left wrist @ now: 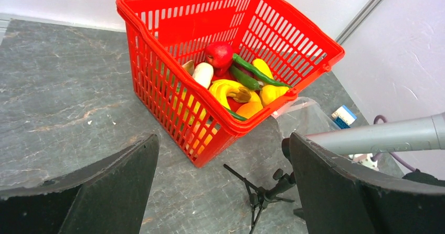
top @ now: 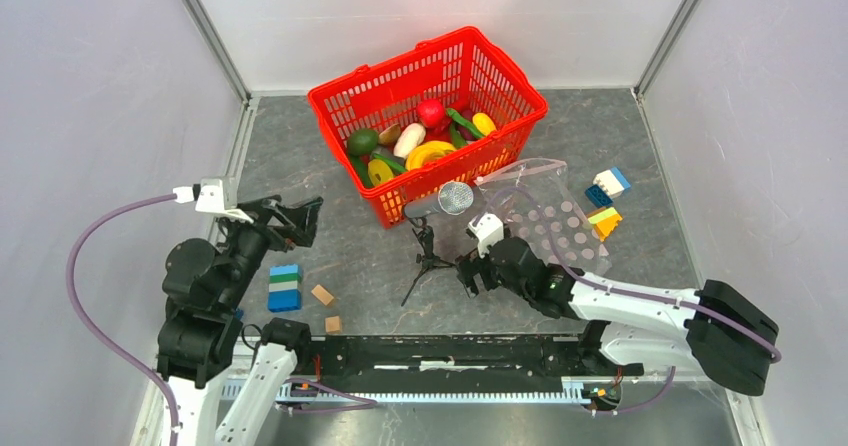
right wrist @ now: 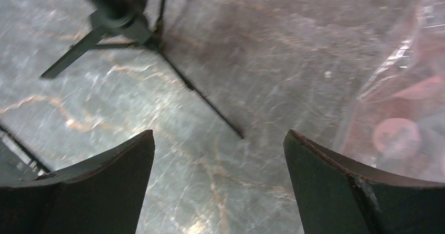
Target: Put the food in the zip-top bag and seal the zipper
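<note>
Food all in the basket, bag lying beside it

Grey, marble-veined bench carries everything. The red mesh basket stands at the back middle, tilted a little. The clear, dotted bag lies just right of the basket's near corner. Its zipper is at the far end, close to the basket wall; whether it is sealed I cannot tell.

The left hand hovers at the left, well short of the basket, its fingers spread wide and holding nothing. The right hand hangs low over the bench between the tripod and the bag, also spread wide and holding nothing.

A silver microphone sits on the small black tripod just in front of the basket.

The food is heaped in the basket: a red piece, yellow ones, green ones, a white one.

Coloured bricks are stacked near the left arm, and more lie right of the bag. Two wooden cubes sit beside the left stack.
</note>
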